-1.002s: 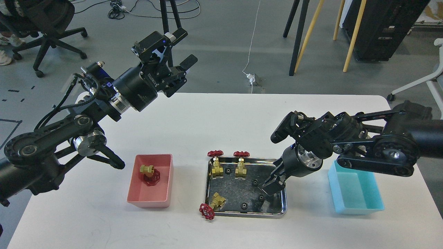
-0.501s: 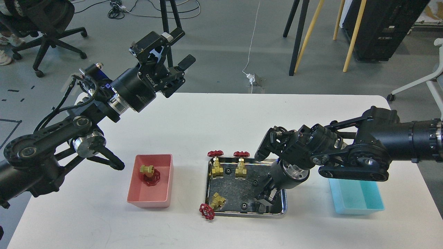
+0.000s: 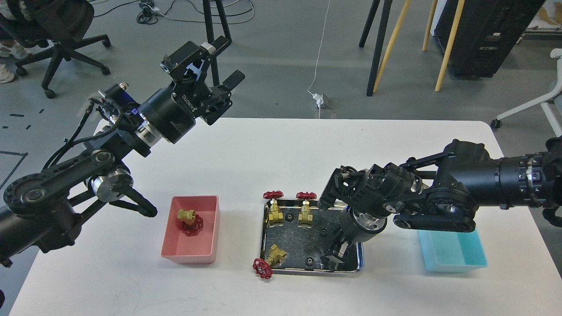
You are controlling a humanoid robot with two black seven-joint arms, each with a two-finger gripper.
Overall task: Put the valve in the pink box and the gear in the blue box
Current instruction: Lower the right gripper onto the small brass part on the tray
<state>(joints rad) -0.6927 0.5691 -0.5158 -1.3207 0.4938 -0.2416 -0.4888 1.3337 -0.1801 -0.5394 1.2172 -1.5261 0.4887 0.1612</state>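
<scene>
The pink box (image 3: 175, 245) stands left of centre with one valve (image 3: 189, 220) lying in it. The steel tray (image 3: 262, 239) holds two valves lying (image 3: 274, 207) (image 3: 306, 206) at its back and a third valve (image 3: 268, 260) lying at its front left, handwheel over the rim. Small black gears (image 3: 289, 216) (image 3: 323, 231) (image 3: 309, 262) lie in the tray. My right gripper (image 3: 335, 256) points down into the tray's front right corner; its fingers are dark and I cannot tell them apart. The blue box (image 3: 454, 254) is at the right, partly under my right arm. My left gripper (image 3: 224, 98) is open and empty, raised above the table's back left.
The table's back edge runs behind both arms. Stand legs, cables and an office chair (image 3: 57, 30) are on the floor beyond it. My left arm's elbow (image 3: 109, 186) hangs just left of the pink box.
My right gripper has moved left and down into the tray's front right corner, covering a gear that showed there. My left gripper has drifted slightly left.
</scene>
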